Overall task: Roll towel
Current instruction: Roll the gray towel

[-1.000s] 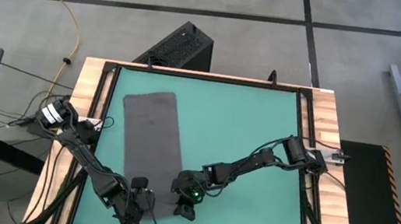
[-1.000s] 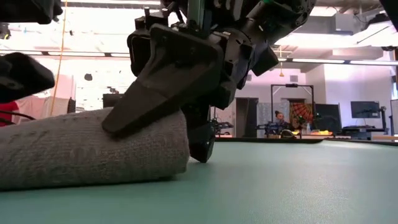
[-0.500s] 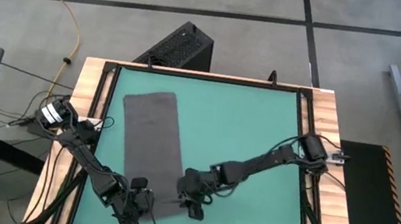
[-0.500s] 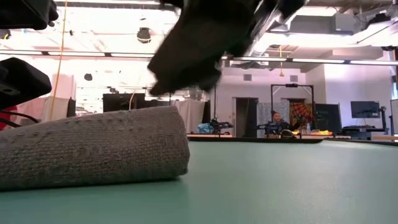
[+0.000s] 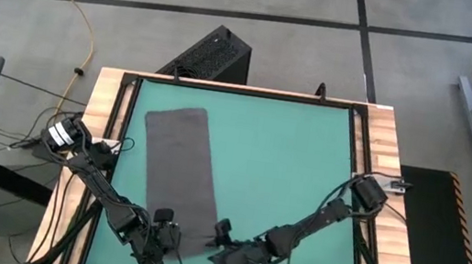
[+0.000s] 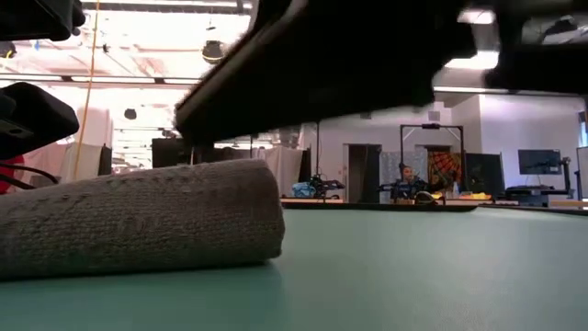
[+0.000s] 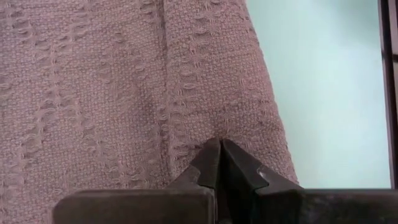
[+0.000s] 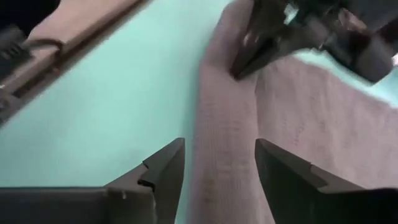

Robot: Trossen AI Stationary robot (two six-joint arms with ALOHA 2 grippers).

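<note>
The dark grey towel [image 5: 178, 165] lies flat along the table's left half, with its near end rolled into a thick roll [image 6: 138, 221]. My left gripper [image 7: 219, 148] is shut, with its tips on the roll's top near the table's near edge [image 5: 166, 233]. My right gripper [image 8: 217, 165] is open. It hovers off the roll's right end [image 5: 222, 241] and points along the roll toward the table's left. In the low view it is the dark shape [image 6: 322, 64] above the roll, clear of it. My left gripper presses its shut fingertips [image 8: 239, 68] down on the top of the towel's rolled near end [image 7: 205, 124], slanting in from the near side. The roll rests on the table under them. Whether any cloth is caught between the tips I cannot tell.
The green table top [image 5: 285, 176] is bare to the right of the towel. The table's wooden frame [image 8: 74, 25] runs close by at the near edge. A black box [image 5: 215, 53] stands on the floor beyond the far edge. A person sits far off in the room [image 6: 407, 175].
My right gripper has lifted off the roll's right end and drawn back toward the table's near edge, and its arm has swung low along that edge. The roll has stayed in place under my left gripper.
</note>
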